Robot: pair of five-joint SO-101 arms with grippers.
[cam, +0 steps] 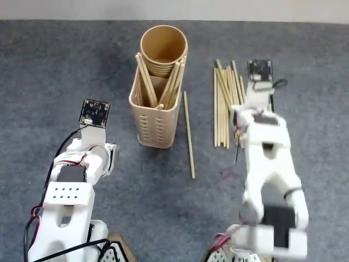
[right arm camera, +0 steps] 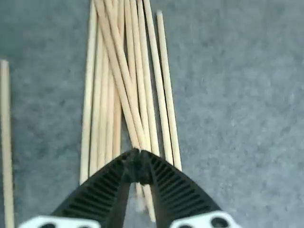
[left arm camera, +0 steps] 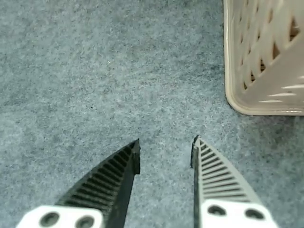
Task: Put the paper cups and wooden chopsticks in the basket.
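Observation:
A beige slotted basket (cam: 155,128) stands upright at the table's middle, holding stacked paper cups (cam: 163,46) and several wooden chopsticks (cam: 147,84). Right of it lies one loose chopstick (cam: 188,134), and farther right a pile of chopsticks (cam: 224,103). My right gripper (right arm camera: 138,159) is just above the near end of that pile (right arm camera: 123,85), fingers pinched together. The lone chopstick (right arm camera: 4,142) lies off to the side. My left gripper (left arm camera: 166,147) hangs open above bare carpet, just left of the basket's lower corner (left arm camera: 266,61).
Grey carpet (cam: 54,65) covers the table. Both arm bases sit at the front edge, with cables trailing beside the left base (cam: 38,213). Open carpet lies left of the basket and at the far right.

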